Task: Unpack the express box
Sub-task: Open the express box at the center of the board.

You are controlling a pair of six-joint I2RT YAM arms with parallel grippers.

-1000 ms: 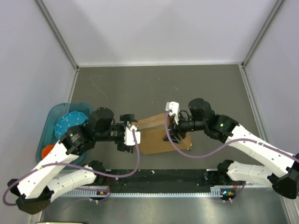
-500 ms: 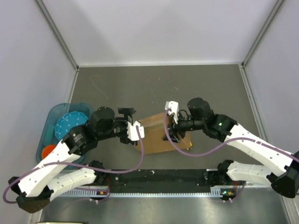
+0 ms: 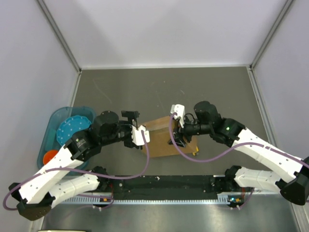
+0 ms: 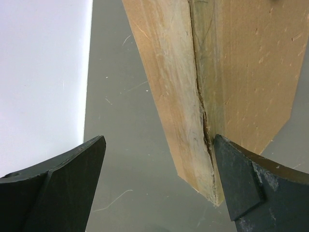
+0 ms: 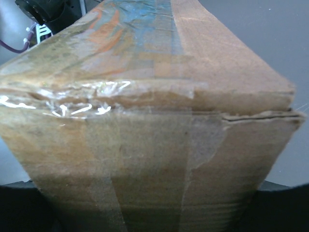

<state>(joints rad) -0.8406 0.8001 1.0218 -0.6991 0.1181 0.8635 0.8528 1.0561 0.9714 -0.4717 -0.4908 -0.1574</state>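
the right gripper [image 3: 175, 139] clamps the right end of the express box [image 3: 160, 140]. the left gripper [image 3: 137, 131] stands wide open at its left edge

Brown express box [image 3: 159, 142]; teal bin [image 3: 47, 140]

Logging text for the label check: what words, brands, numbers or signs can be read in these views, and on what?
None can be read.
The express box is plain brown cardboard, and its clear tape bears no print.
On its top face, blue and orange marks are too blurred to tell whether they are print.
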